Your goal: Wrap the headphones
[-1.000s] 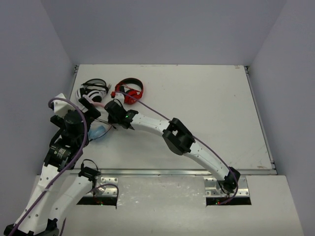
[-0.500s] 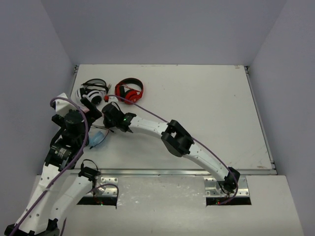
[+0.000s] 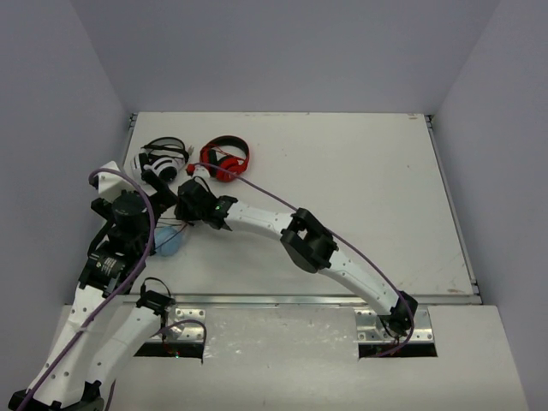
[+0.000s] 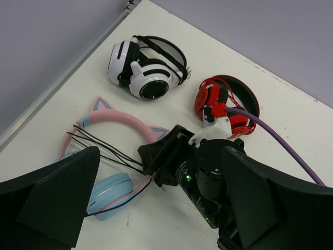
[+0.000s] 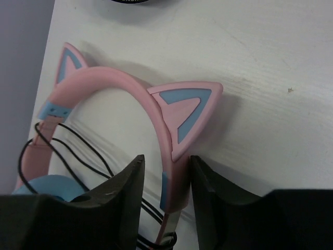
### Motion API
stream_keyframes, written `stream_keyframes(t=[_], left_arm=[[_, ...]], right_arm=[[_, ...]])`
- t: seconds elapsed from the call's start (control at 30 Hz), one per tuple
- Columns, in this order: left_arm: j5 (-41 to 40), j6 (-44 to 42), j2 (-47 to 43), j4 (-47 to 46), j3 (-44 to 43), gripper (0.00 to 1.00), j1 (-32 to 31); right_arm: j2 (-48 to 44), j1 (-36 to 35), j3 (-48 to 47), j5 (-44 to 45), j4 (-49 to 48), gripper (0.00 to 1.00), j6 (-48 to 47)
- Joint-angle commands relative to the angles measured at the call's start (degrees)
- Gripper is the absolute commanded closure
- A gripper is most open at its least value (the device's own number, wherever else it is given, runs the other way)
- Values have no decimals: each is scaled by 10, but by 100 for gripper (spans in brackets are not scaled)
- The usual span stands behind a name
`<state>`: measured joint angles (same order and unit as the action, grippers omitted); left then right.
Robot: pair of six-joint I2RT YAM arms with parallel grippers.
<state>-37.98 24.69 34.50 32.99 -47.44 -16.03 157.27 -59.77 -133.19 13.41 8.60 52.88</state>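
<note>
Just beside the white-and-black headphones (image 4: pixel 145 70), on the side nearer the arms: find the pink headphones (image 4: pixel 112 122) lying flat, cable (image 4: pixel 104 151) strung loosely across the band. See right pincer (image 5: pixel 165 164) astride that band, jaws slightly apart, gap on one side, so not clamped; probably there to steady it. Note left pincer (image 4: pixel 160 151) above, spread wide, holding nothing, likely waiting for slack cable.

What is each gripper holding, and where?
Nothing. The left gripper hangs open and empty; the right gripper straddles the headphones at the headband below a cat ear, with a gap showing.
</note>
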Motion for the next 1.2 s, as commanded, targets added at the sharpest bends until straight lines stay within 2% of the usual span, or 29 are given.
stream_keyframes(t=[0.0,0.13,0.2,0.23,0.27,0.43,0.57,0.67,0.7,0.73,0.8,0.83,0.87,0.93,1.0,1.17], left_arm=[[11,-9,0,-28,2,0,7],[5,-11,0,-28,3,0,7],[2,-10,0,-27,3,0,7],[-1,-10,1,-27,3,0,7],[-3,-10,1,-27,3,0,7],[-30,-2,6,-17,1,0,7],[-58,-4,-2,-14,-4,0,7],[-61,-19,-4,-12,-9,0,7],[-55,-26,-4,-14,-10,0,7],[-34,-37,-6,-16,-12,0,7],[-9,-64,-11,-19,-16,0,7],[25,-76,-15,-18,-18,0,7],[43,-89,-18,-15,-26,0,7],[86,-98,-28,0,-48,0,7],[97,-106,-36,21,-69,0,7],[65,-149,-78,47,-115,0,4]], right_arm=[[-38,0,-4,-2,-15,58,43],[-76,0,19,15,5,56,85],[-89,0,31,24,5,49,85],[-93,0,26,25,12,36,81],[-94,2,20,25,21,32,78],[-144,19,58,17,50,26,35],[-226,26,103,15,70,1,-64],[-349,25,193,28,81,1,-178],[-390,25,274,42,84,1,-235],[-484,25,321,62,85,1,-260],[-583,25,409,134,91,1,-338],[-676,25,479,161,109,1,-357],[-717,25,504,228,129,1,-372],[-827,25,549,306,231,1,-380],[-895,25,583,372,331,1,-368],[-1116,25,650,382,479,1,-311]])
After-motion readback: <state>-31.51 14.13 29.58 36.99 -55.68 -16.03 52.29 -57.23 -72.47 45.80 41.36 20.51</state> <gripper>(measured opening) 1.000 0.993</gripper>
